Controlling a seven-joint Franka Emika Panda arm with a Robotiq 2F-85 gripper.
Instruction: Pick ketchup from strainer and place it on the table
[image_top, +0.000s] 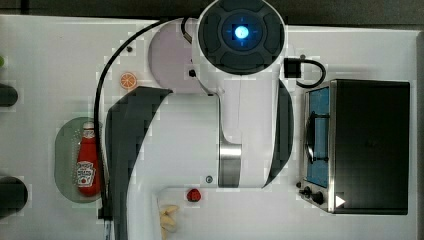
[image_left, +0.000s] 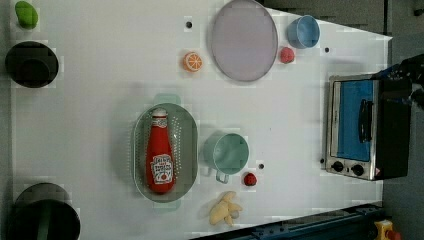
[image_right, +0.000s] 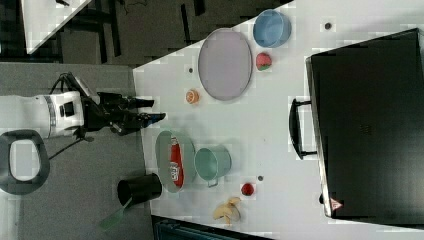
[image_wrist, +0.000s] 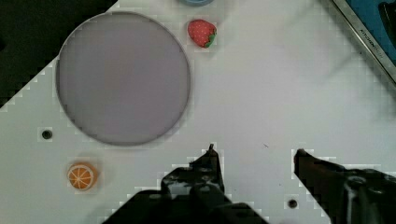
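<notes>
The ketchup (image_left: 160, 152), a red squeeze bottle with a white cap, lies lengthwise in the pale green oval strainer (image_left: 188, 145). Both also appear in the top view, ketchup (image_top: 87, 162) in strainer (image_top: 65, 155), beside the arm's dark link, and in the right view, ketchup (image_right: 175, 162) in strainer (image_right: 164, 145). My gripper (image_right: 152, 110) hangs well above the white table (image_left: 90, 100), apart from the strainer. In the wrist view the gripper (image_wrist: 256, 153) is open with nothing between its dark fingers (image_wrist: 210, 161), over bare table beside the plate.
A grey-lilac plate (image_left: 243, 40), orange slice (image_left: 192, 61), strawberry (image_left: 286, 55) and blue cup (image_left: 303, 31) lie at the far side. A green cup (image_left: 227, 152), second strawberry (image_left: 250, 179) and banana (image_left: 225, 207) crowd the strainer. A toaster oven (image_left: 357, 127) and black cups (image_left: 31, 63) flank the table.
</notes>
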